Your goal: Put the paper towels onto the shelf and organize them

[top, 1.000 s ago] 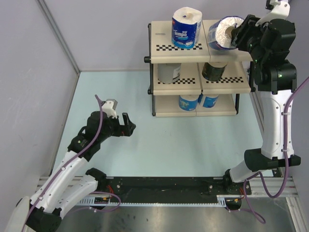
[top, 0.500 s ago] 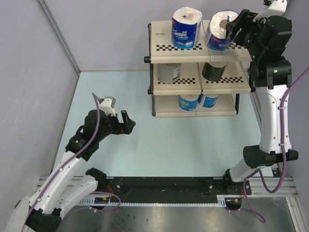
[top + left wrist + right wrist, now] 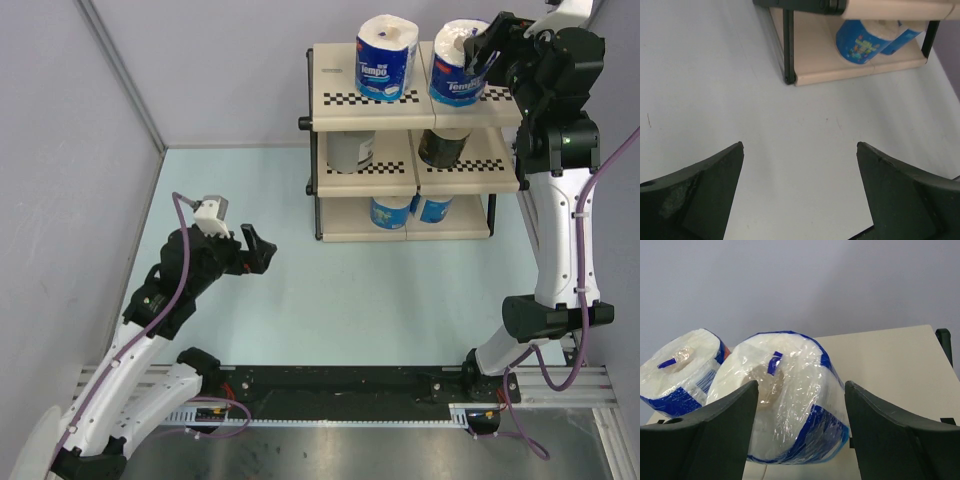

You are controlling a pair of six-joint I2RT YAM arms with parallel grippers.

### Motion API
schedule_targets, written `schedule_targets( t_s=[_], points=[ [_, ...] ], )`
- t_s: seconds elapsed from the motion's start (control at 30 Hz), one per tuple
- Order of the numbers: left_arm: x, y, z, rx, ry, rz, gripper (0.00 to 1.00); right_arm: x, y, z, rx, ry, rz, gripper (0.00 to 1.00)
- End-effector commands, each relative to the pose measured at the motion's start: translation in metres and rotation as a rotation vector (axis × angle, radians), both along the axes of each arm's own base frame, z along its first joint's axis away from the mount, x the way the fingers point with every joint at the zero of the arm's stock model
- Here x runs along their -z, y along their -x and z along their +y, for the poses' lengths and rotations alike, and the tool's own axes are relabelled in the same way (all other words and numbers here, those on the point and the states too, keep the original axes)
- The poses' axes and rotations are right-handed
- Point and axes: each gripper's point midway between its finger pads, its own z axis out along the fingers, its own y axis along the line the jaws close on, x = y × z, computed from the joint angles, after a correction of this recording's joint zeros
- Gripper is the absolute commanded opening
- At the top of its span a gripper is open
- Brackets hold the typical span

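The shelf [image 3: 335,100] stands at the back right with six paper towels on it. Two blue-wrapped rolls are on the top tier, one at the left [image 3: 386,55] and one at the right [image 3: 458,68]. A grey roll [image 3: 350,150] and a dark roll [image 3: 443,147] sit on the middle tier, and two blue rolls [image 3: 390,212] on the bottom. My right gripper [image 3: 485,50] is open around the top right roll [image 3: 790,395], which rests slightly tilted on the panel [image 3: 890,365], with a gap at the right finger. My left gripper [image 3: 258,250] is open and empty over the table.
The left wrist view shows the shelf's bottom tier [image 3: 815,60] with the two blue rolls [image 3: 862,42] ahead of my left gripper [image 3: 800,145]. Grey walls close the left and back. The black rail of the arm bases [image 3: 330,395] runs along the near edge.
My right gripper has tipped the blue roll from lying sideways to standing on the top tier and has opened off it. My left arm has drifted slightly up.
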Motion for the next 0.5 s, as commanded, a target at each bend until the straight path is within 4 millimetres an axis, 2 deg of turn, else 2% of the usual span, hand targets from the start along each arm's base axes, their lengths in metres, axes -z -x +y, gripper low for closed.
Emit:
schedule_targets(
  t_s=[0.0,0.13,0.3,0.4,0.47],
  points=[
    [-0.046,0.001,0.0,-0.017,0.072,-0.101,1.0,-0.031,0.009,0.004,-0.048,0.009,-0.109,0.78],
    [-0.058,0.001,0.001,-0.018,0.085,-0.125,1.0,-0.05,0.016,0.004,-0.062,0.012,-0.176,0.82],
    [-0.071,0.002,-0.001,-0.006,0.099,-0.149,1.0,-0.062,0.024,0.002,-0.061,0.014,-0.218,0.85],
    [-0.09,0.0,-0.005,0.011,0.11,-0.189,1.0,-0.062,0.035,0.003,-0.072,0.008,-0.221,0.87],
    [-0.113,-0.003,-0.008,0.03,0.114,-0.233,1.0,-0.065,0.045,0.003,-0.075,0.003,-0.246,0.87]
  ],
)
